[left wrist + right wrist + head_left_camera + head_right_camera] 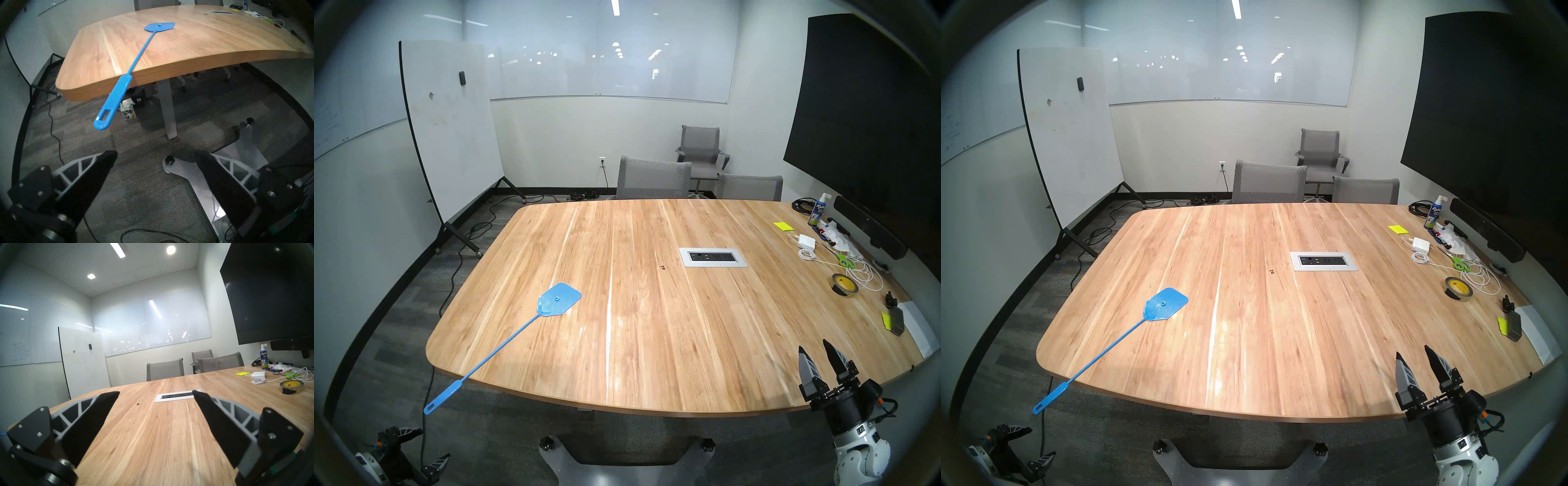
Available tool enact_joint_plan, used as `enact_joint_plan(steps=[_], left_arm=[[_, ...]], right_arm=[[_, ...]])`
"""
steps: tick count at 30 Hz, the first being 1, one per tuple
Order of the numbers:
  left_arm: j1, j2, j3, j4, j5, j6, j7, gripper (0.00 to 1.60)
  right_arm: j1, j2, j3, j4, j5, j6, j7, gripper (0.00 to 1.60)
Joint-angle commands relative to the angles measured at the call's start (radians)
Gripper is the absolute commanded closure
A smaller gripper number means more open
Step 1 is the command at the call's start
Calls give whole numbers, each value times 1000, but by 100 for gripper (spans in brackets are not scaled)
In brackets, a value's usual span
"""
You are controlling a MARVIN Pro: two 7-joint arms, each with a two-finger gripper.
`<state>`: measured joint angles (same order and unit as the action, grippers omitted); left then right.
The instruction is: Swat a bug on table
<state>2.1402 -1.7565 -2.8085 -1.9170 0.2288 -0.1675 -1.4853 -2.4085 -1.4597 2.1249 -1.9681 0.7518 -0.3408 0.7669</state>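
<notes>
The bug (662,267) is a tiny dark speck on the wood table (653,356), just left of the grey outlet panel (712,258); it also shows in the right wrist view (137,404). A blue fly swatter (560,300) lies flat at the front left, its handle (113,100) overhanging the table's front edge. My left gripper (432,444) is open and empty, low off the table's front-left corner, below the handle. My right gripper (813,346) is open and empty above the front right of the table, pointing toward the panel.
Along the right edge lie a tape roll (845,286), a black knob (889,298), white cables with a charger (806,241), green scissors (845,260) and a spray bottle (818,212). Grey chairs (653,180) stand at the far edge. A whiteboard (449,129) stands at the left.
</notes>
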Motion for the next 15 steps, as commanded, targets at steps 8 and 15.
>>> enact_joint_plan(steps=[8, 15], left_arm=[[103, -152, -6, -171, -65, -119, 2, 0], [-9, -109, 12, -91, 41, -185, 122, 0]], right_arm=[[-13, -8, 1, -37, -4, 8, -9, 0], [-14, -7, 0, -37, -4, 8, -11, 0]])
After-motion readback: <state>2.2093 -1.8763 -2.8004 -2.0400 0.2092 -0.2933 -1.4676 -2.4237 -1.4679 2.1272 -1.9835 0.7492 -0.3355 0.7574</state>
